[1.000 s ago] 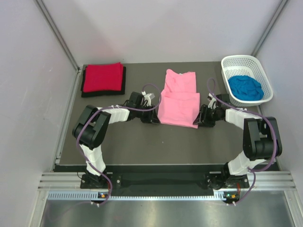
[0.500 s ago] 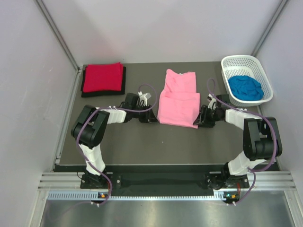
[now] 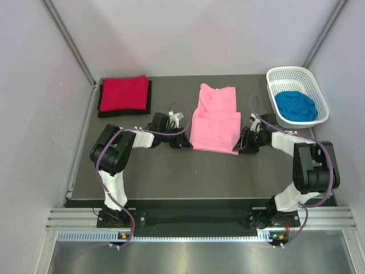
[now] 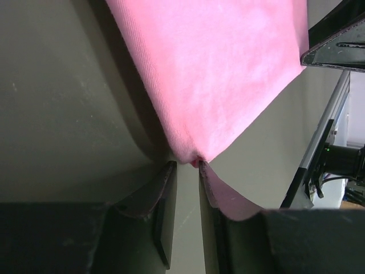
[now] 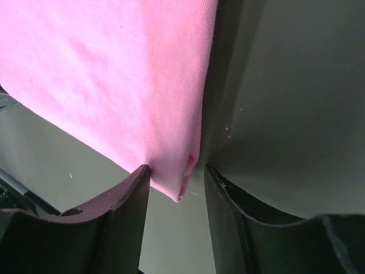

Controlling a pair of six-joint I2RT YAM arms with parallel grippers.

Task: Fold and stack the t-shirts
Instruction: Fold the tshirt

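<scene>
The light pink t-shirt point(image 3: 215, 120) lies partly folded in the middle of the table, its lower half doubled up. My left gripper point(image 3: 183, 142) is low at its near-left corner. In the left wrist view the pink cloth point(image 4: 217, 68) ends right at the tips of the left gripper point(image 4: 186, 164), whose jaws stand a narrow gap apart. My right gripper point(image 3: 242, 145) is at the near-right corner. There the pink corner point(image 5: 114, 74) hangs between the wide-apart jaws of the right gripper point(image 5: 177, 168), touching one finger. The red t-shirt point(image 3: 124, 93) lies folded on the black one point(image 3: 149, 104).
A white lattice basket point(image 3: 291, 71) at the back right holds the crumpled bright blue t-shirt point(image 3: 295, 105). The red and black stack sits at the back left corner. The dark table point(image 3: 171, 171) ends just in front of the arm bases.
The left arm has shifted slightly, its elbow drawing in while its gripper stays at the shirt's near-left corner. The right arm and the pink shirt look unchanged.
</scene>
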